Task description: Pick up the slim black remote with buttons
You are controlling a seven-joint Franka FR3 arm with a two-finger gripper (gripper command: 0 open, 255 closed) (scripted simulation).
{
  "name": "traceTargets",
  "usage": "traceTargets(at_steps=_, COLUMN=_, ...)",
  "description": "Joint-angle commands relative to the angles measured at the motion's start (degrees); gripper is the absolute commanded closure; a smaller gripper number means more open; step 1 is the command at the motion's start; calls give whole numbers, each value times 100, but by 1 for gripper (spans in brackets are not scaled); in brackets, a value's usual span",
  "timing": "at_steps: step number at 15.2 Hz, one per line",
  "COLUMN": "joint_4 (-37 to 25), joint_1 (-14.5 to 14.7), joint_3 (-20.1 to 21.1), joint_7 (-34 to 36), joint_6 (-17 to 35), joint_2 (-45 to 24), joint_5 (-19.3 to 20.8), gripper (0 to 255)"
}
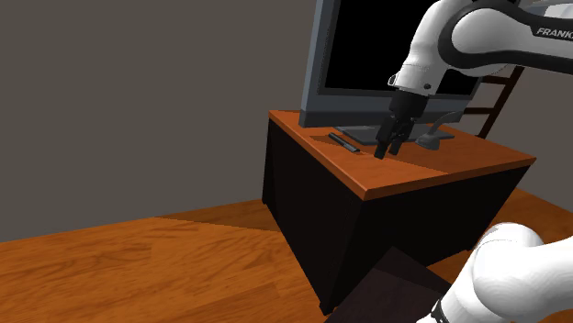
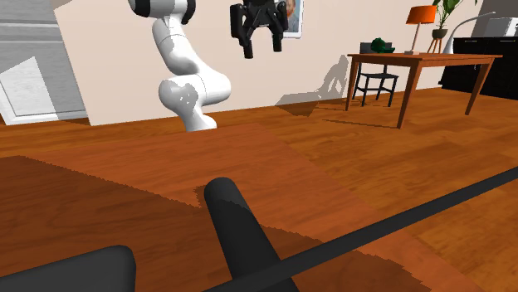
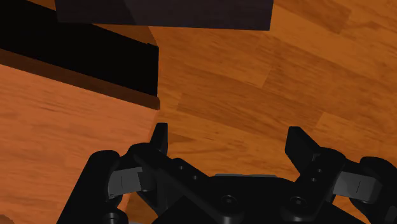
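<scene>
**Fig.** Glossy wood-plank floor (image 1: 138, 261). On it stands a dark box cabinet (image 1: 312, 206) w/ smooth orange-brown wood top. Out past cabinet-top edge is the all-black two-finger gripper (image 1: 387, 151), fingers spread, empty. Slim black flat-bar remote (image 1: 343, 142) lies on cabinet top well away from gripper, ungrasped. Grey-framed flat TV (image 1: 367, 46) stands at cabinet's rear. Left, est.: align, pinch, lift.

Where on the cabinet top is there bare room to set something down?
The near corner of the cabinet top, by the front edges, is bare. It is crowded farther back: the remote, the TV and its base sit close together.
</scene>
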State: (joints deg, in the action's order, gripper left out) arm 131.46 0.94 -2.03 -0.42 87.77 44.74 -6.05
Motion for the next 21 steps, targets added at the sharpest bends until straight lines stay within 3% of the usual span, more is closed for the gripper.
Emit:
traceTargets(at_steps=1, joint_4=0, joint_1=0, joint_3=0, joint_7=0, joint_6=0, joint_2=0, joint_5=0, gripper=0)
traceTargets(at_steps=11, joint_4=-881, joint_1=-349, joint_3=-549, joint_7=-220, joint_6=861, joint_2=-1807, joint_5=273, gripper=0)
traceTargets(at_steps=21, joint_4=-2331, joint_1=-646, joint_3=-1104, joint_7=-457, joint_6=1258, joint_2=-3727, joint_5=191, gripper=0)
